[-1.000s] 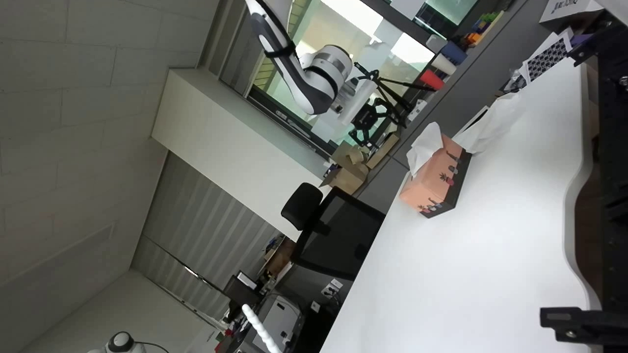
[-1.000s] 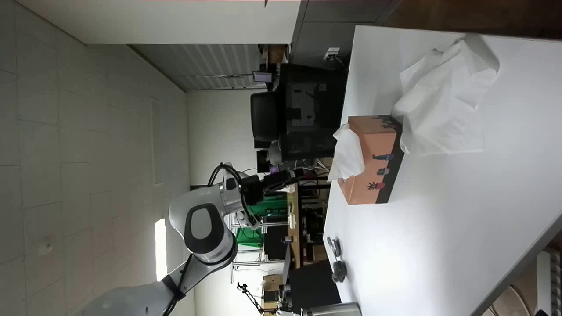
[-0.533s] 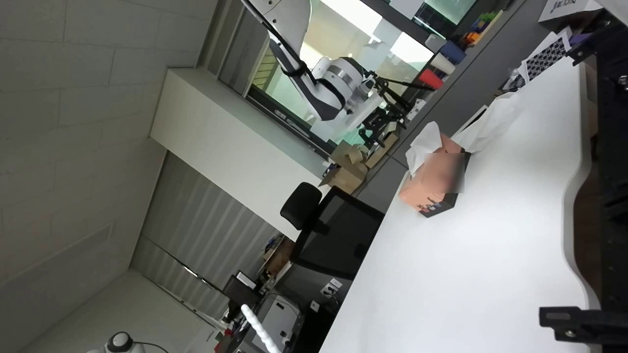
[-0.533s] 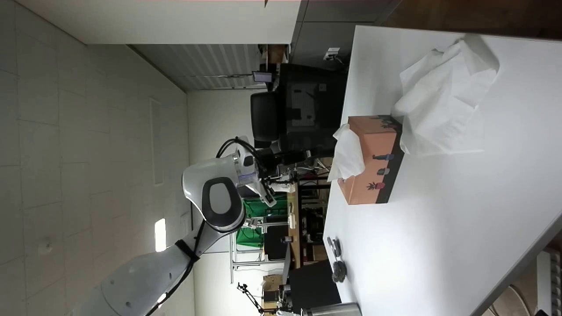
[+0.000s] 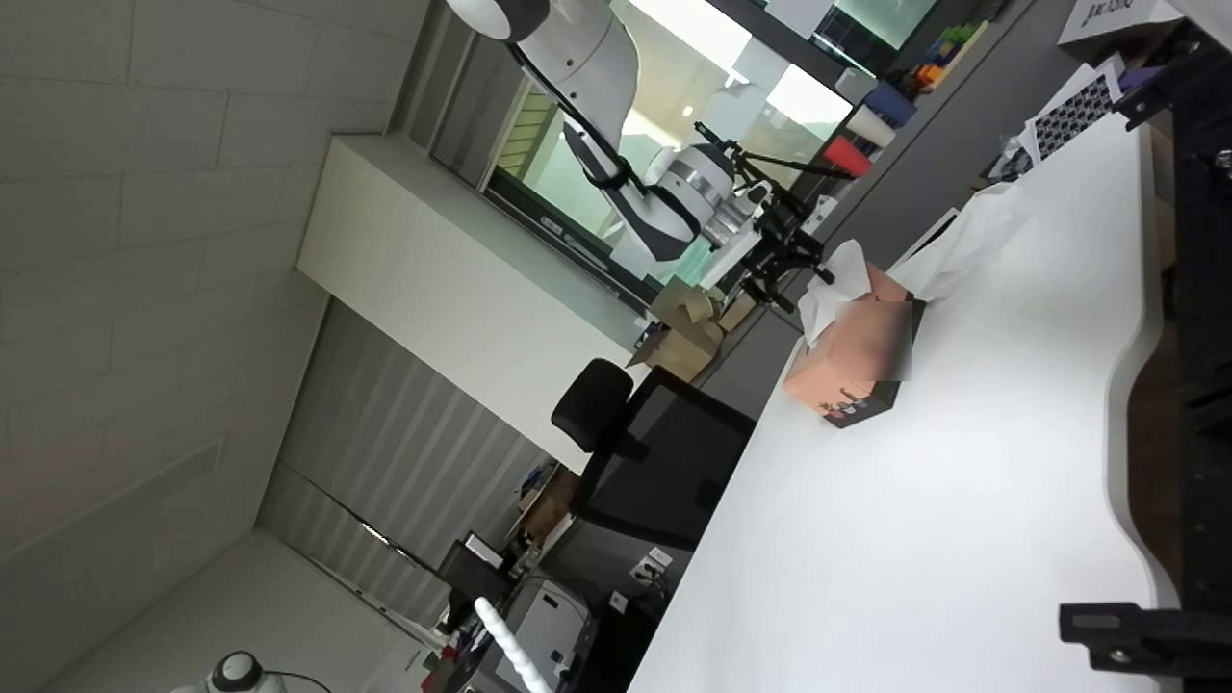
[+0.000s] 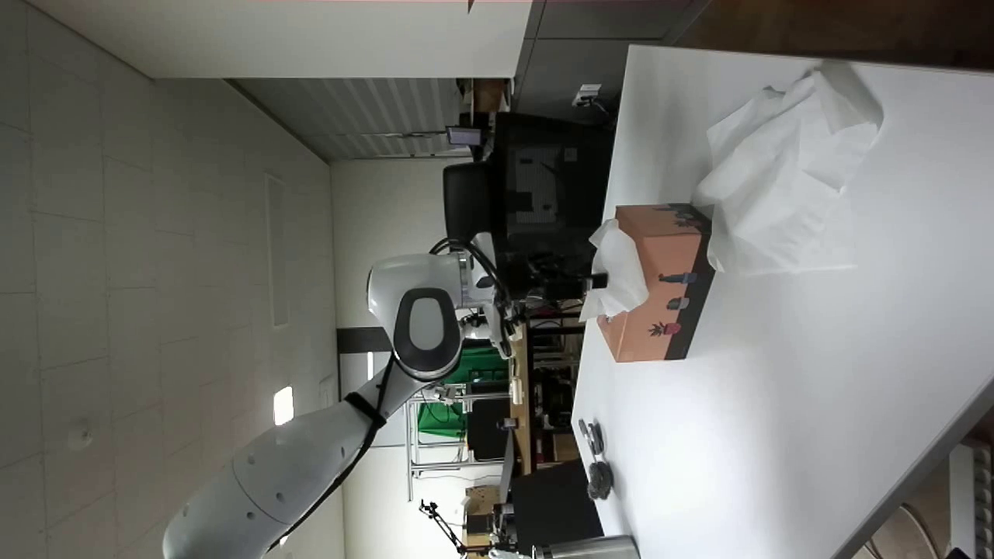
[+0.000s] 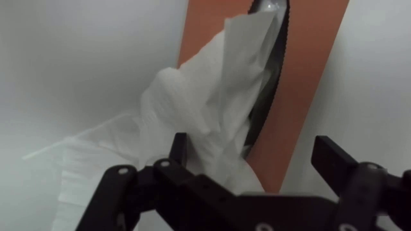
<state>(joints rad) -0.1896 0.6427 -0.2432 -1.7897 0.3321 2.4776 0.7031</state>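
Observation:
An orange tissue box with a dark base [image 5: 818, 375] [image 6: 660, 252] stands on the white table in both exterior views. A white tissue [image 6: 616, 268] [image 7: 205, 96] sticks out of its dark slot. My black gripper [image 5: 805, 291] [image 7: 257, 152] is right at this tissue, its jaws wide apart with no grip on anything. In the wrist view one finger [image 7: 179, 149] overlaps the tissue; whether it touches cannot be told. The opposite finger [image 7: 334, 160] shows past the box's edge. Crumpled loose tissue [image 6: 792, 178] [image 7: 83, 173] lies on the table beside the box.
Both exterior pictures lie on their side. A black chair [image 5: 654, 457] stands beyond the table [image 6: 815, 373]. Small dark items [image 6: 598, 477] and a metallic cylinder [image 6: 594, 548] are on the tabletop. A black frame [image 5: 1203, 385] runs along the table's near edge.
The arm has come down towards the tissue box, and the gripper has gone from well short of it to the protruding tissue. The jaws stay open; box and tissues have not moved.

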